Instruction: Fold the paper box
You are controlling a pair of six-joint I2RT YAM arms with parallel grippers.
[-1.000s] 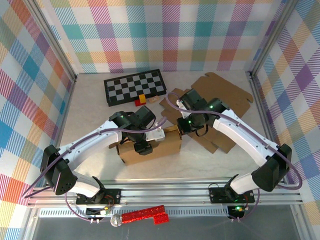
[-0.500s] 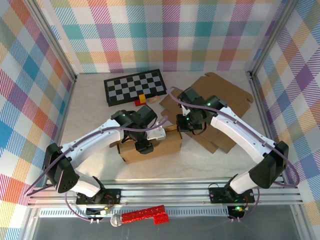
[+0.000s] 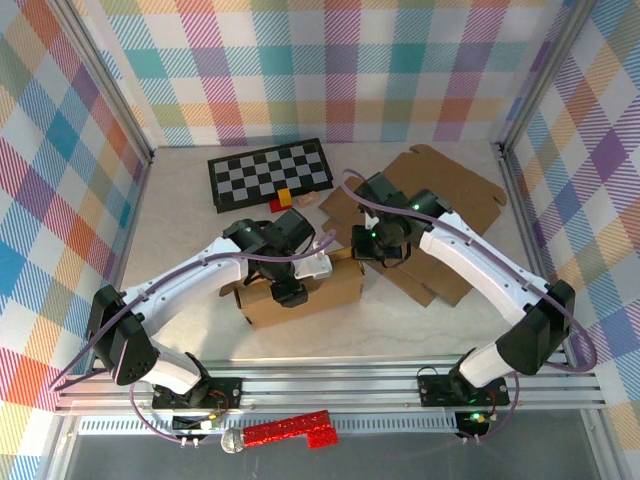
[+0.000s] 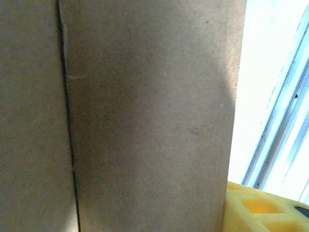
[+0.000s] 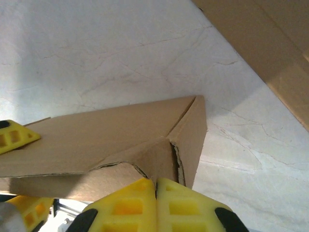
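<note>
A half-folded brown cardboard box (image 3: 328,294) stands on the white marbled bench (image 3: 180,230), around the middle of it and nearer the front edge than the back. Its long side faces the front.

The left claw (image 3: 289,292) hangs over the box's front wall, left of the box's middle. In the left wrist view the cardboard (image 4: 145,121) sits right up against the lens, with a dark seam running down it, and one yellow finger pad (image 4: 256,210) shows in the lower right corner. This claw is part open, not clamped on the wall.

The right claw (image 3: 363,250) is at the box's right back corner. In the right wrist view its two yellow pads (image 5: 155,195) are pressed flat together with nothing between them, and their tips are just below the box's folded corner (image 5: 186,130).

A flat brown cardboard sheet (image 3: 455,190) lies toward the back right corner of the bench, partly under the right arm. A black-and-white chequered board (image 3: 268,174) lies near the back edge, left of centre. Small red and yellow blocks (image 3: 281,199) rest just in front of it. A red glittery object (image 3: 290,431) lies on the rail beyond the front edge.
</note>
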